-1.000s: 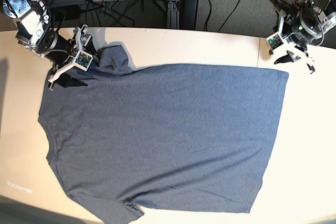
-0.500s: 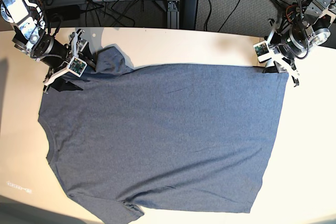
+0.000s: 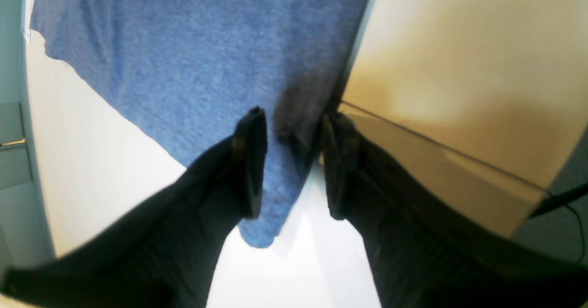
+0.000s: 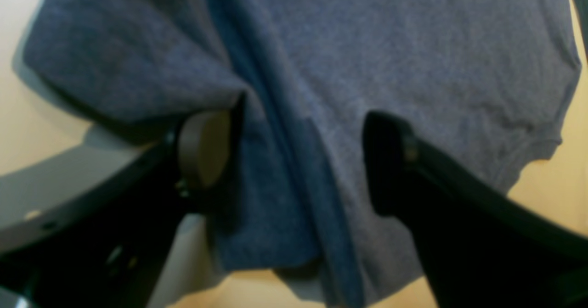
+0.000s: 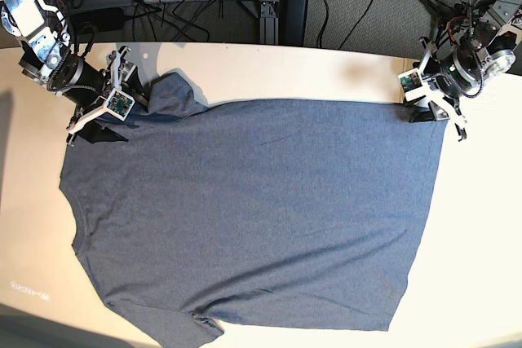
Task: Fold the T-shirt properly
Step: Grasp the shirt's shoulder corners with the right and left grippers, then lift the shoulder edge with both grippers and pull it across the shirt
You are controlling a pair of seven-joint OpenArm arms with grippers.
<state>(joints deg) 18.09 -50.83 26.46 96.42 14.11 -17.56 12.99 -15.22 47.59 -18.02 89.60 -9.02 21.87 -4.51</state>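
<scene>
Slate-blue heathered cotton T-shirt [image 5: 253,213] lies spread flat across the pale tabletop [image 5: 269,71], collar toward 9 o'clock, hem toward 3 o'clock. At 2 o'clock, the left gripper [image 3: 294,161] straddles the hem corner, black fingers apart. At 10 o'clock, the right gripper [image 4: 294,161] brackets a bunched sleeve [image 5: 173,91], jaws apart.

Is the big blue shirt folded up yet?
No, the T-shirt lies spread flat on the table; only one sleeve by the right gripper is bunched.
</scene>
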